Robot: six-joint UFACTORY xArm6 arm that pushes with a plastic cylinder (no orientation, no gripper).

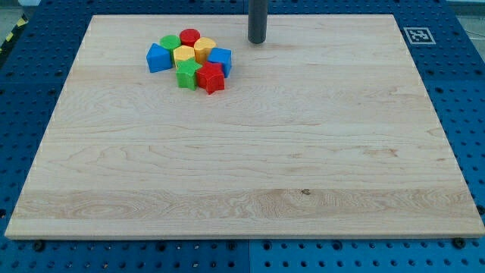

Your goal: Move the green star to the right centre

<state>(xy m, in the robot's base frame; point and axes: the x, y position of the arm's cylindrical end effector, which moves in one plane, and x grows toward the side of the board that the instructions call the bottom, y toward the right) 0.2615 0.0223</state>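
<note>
the arm's dark rod comes down from the view's top edge, and my tip [257,41] rests on the pale wooden counter [242,174] near its top edge, a little right of the middle. there are no jaws on this arm, only the plain rod, so nothing is spread or pinching.

all the blocks sit in one tight cluster in the counter's upper left part, to the left of the tip and slightly below it, apart from it. the green star [187,75] lies at the bottom edge of that cluster, far from the counter's right side. a red star [211,78] is pressed against its right side, and a yellow block [184,55] sits just above it. a blue block [159,58] marks the cluster's left end, and another blue block [220,60] its right end, the block nearest the tip. at the top of the group a green round block [170,42] and a red round block [189,36] stand side by side, with a second yellow block [204,49] just right of them.

a black-and-white square marker [418,35] is printed just right of the counter's top right corner. the counter lies on a blue perforated base [34,68].
</note>
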